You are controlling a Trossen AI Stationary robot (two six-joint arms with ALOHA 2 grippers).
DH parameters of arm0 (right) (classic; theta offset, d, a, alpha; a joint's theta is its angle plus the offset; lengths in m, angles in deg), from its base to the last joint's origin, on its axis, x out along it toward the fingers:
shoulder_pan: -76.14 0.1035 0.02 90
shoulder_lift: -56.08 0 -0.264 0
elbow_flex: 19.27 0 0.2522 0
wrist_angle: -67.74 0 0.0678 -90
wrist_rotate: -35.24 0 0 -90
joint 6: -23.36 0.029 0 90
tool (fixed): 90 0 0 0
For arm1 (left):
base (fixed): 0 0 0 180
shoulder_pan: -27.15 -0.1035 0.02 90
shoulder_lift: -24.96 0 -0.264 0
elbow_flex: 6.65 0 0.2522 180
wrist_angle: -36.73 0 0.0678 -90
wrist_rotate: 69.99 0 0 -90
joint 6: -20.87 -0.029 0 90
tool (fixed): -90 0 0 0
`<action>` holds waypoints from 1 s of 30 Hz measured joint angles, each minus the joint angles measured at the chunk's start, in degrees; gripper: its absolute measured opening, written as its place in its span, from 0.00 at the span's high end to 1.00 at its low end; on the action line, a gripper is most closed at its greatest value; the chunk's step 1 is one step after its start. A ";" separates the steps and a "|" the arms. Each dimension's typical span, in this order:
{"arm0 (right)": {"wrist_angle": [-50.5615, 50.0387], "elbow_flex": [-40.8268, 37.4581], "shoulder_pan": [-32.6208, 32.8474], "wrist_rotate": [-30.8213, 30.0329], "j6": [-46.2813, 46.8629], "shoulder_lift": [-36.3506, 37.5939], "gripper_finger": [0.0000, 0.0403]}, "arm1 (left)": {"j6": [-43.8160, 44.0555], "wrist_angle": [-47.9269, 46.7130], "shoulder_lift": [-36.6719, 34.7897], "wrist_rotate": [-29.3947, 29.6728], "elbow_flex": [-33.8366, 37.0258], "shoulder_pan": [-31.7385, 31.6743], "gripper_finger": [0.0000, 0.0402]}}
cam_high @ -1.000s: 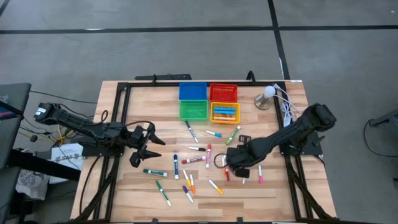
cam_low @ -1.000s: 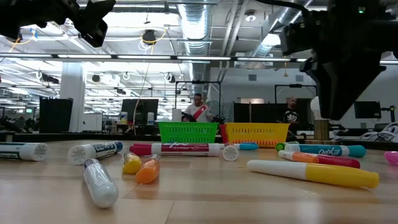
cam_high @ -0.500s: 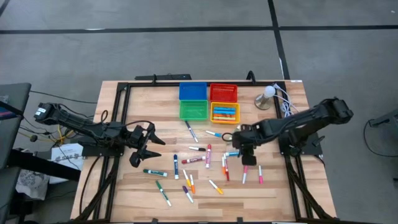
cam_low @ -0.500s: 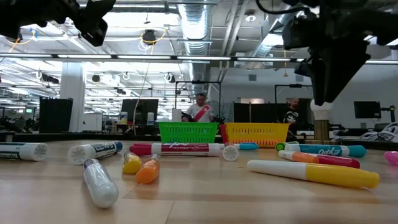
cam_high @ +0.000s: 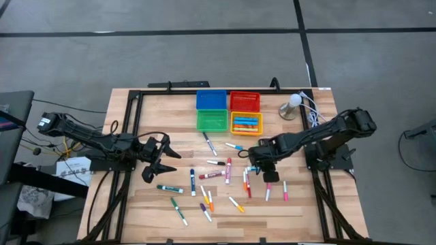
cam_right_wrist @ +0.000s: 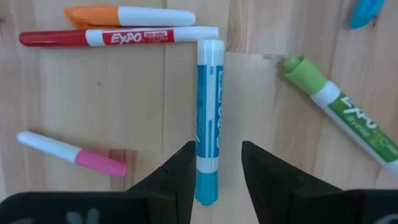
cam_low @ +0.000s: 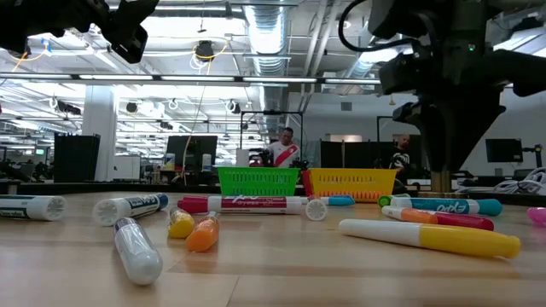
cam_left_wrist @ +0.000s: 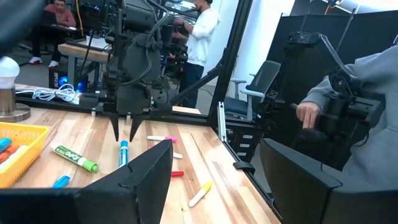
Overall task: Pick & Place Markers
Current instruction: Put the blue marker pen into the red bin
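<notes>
On a wooden counter [cam_high: 300, 204] strewn with markers [cam_high: 204, 197], the right tool [cam_right_wrist: 214, 177] hangs just above a blue marker [cam_right_wrist: 208, 118], its two fingers parted either side of the capped end and gripping nothing. Only the right wrist camera shows this alignment: the blue marker's long axis runs straight away from the fingers, its far end touching a red marker [cam_right_wrist: 118, 36] that lies crosswise beside an orange one [cam_right_wrist: 127, 15]. A pink-tipped marker [cam_right_wrist: 71, 154] and a green-capped marker [cam_right_wrist: 342, 109] lie apart to either side, both angled.

From overhead, the same right tool [cam_high: 262, 165] sits right of centre amid the scatter, while the left tool [cam_high: 160, 158] waits over the counter's left side, jaws spread and empty.

The level view shows a yellow-and-white marker [cam_low: 431, 237] lying across the boards.

Farther back stand four bins, blue [cam_high: 211, 100], red [cam_high: 244, 101], green [cam_high: 212, 120] and yellow [cam_high: 246, 123], the yellow one holding markers. Beyond, an open workshop with people [cam_low: 281, 152] at desks.
</notes>
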 joint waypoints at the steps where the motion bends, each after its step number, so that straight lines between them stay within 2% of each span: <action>1: 0.66 0.00 -0.02 0.02 -0.48 0.01 0.71 | 0.00 0.01 0.01 0.00 0.00 0.00 0.40; 11: 3.77 0.00 -0.03 0.11 -2.08 0.07 0.70 | 0.00 0.01 0.01 0.00 0.00 0.00 0.40; 22: 3.77 0.00 -0.43 -0.03 -1.67 0.07 0.57 | 0.00 0.01 0.01 0.00 0.00 0.01 0.40; 30: 4.22 0.05 -0.40 0.05 -1.63 -1.85 0.55 | 0.00 -0.01 0.01 0.02 0.00 0.00 0.40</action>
